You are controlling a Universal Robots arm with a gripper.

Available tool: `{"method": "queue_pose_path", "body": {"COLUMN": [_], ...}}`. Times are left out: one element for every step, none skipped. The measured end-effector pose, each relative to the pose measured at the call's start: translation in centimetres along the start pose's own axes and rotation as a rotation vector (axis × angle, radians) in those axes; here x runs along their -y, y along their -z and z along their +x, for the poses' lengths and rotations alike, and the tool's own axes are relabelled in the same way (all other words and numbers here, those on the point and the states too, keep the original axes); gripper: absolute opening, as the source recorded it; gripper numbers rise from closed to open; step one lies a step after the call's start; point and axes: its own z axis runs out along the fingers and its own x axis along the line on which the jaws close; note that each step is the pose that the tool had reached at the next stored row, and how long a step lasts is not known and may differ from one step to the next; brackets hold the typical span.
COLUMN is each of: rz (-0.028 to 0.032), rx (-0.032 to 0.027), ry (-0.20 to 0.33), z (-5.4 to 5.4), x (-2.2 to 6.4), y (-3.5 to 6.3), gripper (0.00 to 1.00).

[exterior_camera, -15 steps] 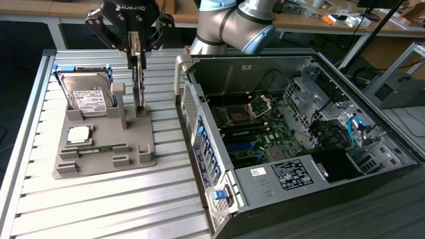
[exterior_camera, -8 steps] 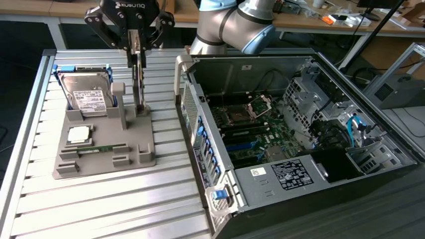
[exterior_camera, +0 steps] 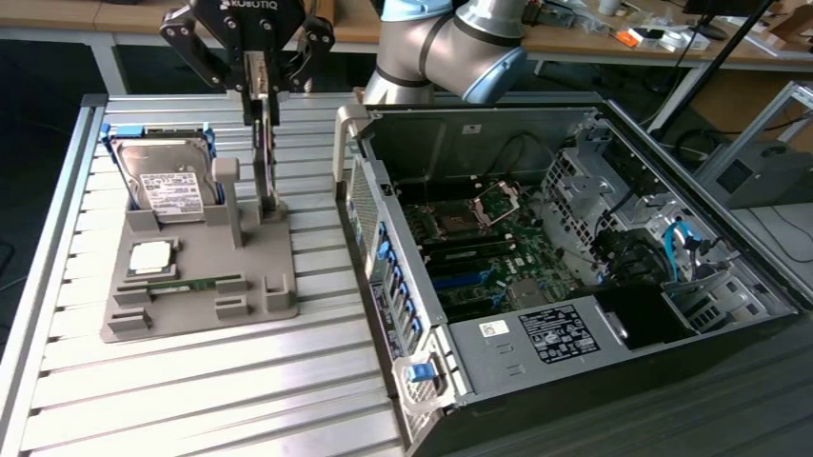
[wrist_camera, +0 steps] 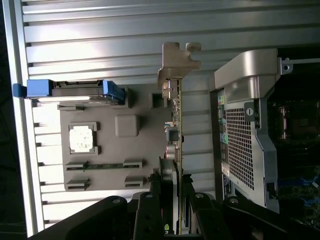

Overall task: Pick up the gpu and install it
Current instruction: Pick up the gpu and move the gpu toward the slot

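Observation:
The gpu point(exterior_camera: 267, 152) is a thin circuit card seen edge-on, hanging upright over the grey parts stand point(exterior_camera: 273, 295) at the exterior view's left. My gripper point(exterior_camera: 261, 86) is shut on its upper edge, one finger on each side. The card's lower end reaches down to the stand by a grey post; whether it still sits in its slot I cannot tell. In the wrist view the gpu point(wrist_camera: 176, 115) runs as a narrow strip out from my gripper point(wrist_camera: 175, 185), its silver bracket point(wrist_camera: 177, 60) at the far end.
On the stand lie a hard drive point(exterior_camera: 166, 181) in a blue caddy, a silver processor point(exterior_camera: 152, 255) and a memory stick point(exterior_camera: 190, 284). The open computer case point(exterior_camera: 534, 238) with its motherboard point(exterior_camera: 483, 257) lies to the exterior view's right on the slatted metal table point(exterior_camera: 190, 400).

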Motion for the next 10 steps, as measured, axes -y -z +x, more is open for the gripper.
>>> {"method": "queue_pose_path", "body": {"rz": [-0.0001, -0.0001, 0.0, 0.0, 0.0, 0.0, 0.0, 0.0, 0.0001, 0.0], "rx": [0.0, 0.0001, 0.0001, 0.0, 0.0, -0.0001, -0.0001, -0.0001, -0.0001, 0.0], "ry": [0.0, 0.0, 0.0, 0.0, 0.0, 0.0, 0.0, 0.0, 0.0, 0.0], "z": [0.0, 0.0, 0.0, 0.0, 0.0, 0.0, -0.04, -0.2, -0.36, -0.66], "x": [0.0, 0.0, 0.0, 0.0, 0.0, 0.0, 0.05, 0.11, 0.12, 0.1], "y": [0.02, 0.03, 0.03, 0.04, 0.04, 0.04, 0.05, 0.04, 0.04, 0.03], "gripper": [0.27, 0.27, 0.27, 0.27, 0.27, 0.27, 0.27, 0.27, 0.27, 0.27]}}
